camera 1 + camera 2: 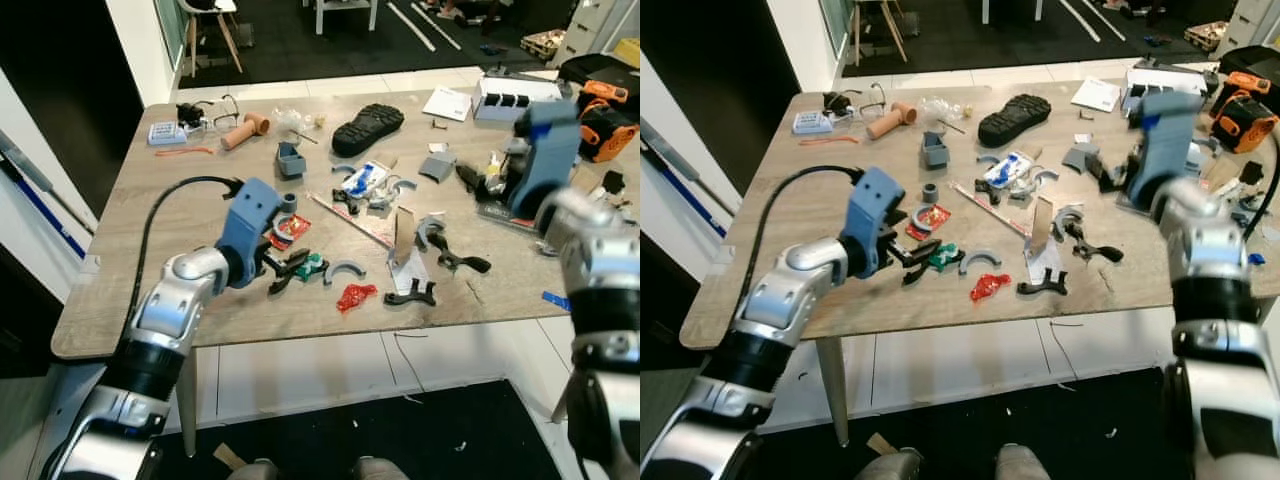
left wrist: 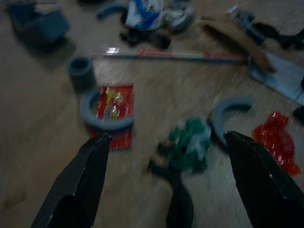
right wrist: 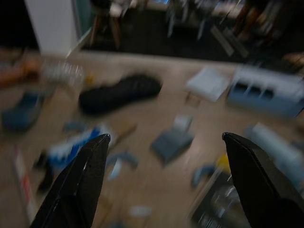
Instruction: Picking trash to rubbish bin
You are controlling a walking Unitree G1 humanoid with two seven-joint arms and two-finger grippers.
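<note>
Trash lies scattered over the wooden table point(image 1: 150, 290): a crumpled green wrapper point(image 1: 313, 266), a crumpled red wrapper point(image 1: 355, 296), a flat red packet point(image 1: 290, 229) and a blue-and-white packet point(image 1: 365, 180). My left gripper point(image 1: 288, 270) hangs open just above the table near the front edge. In the left wrist view the green wrapper point(image 2: 190, 140) lies between its spread fingertips point(image 2: 97, 147), with the flat red packet point(image 2: 114, 111) just beyond. My right gripper point(image 3: 165, 137) is open and empty, raised over the right side of the table behind its blue wrist mount point(image 1: 545, 150). That view is blurred.
Grey curved plastic parts point(image 1: 345, 270), black clips point(image 1: 410, 295), a small blue-grey box point(image 1: 290, 158), a black shoe sole point(image 1: 367, 127) and a strip of cardboard point(image 1: 403, 235) clutter the middle. An orange tool point(image 1: 605, 118) sits at the right, glasses point(image 1: 225, 112) at the far left.
</note>
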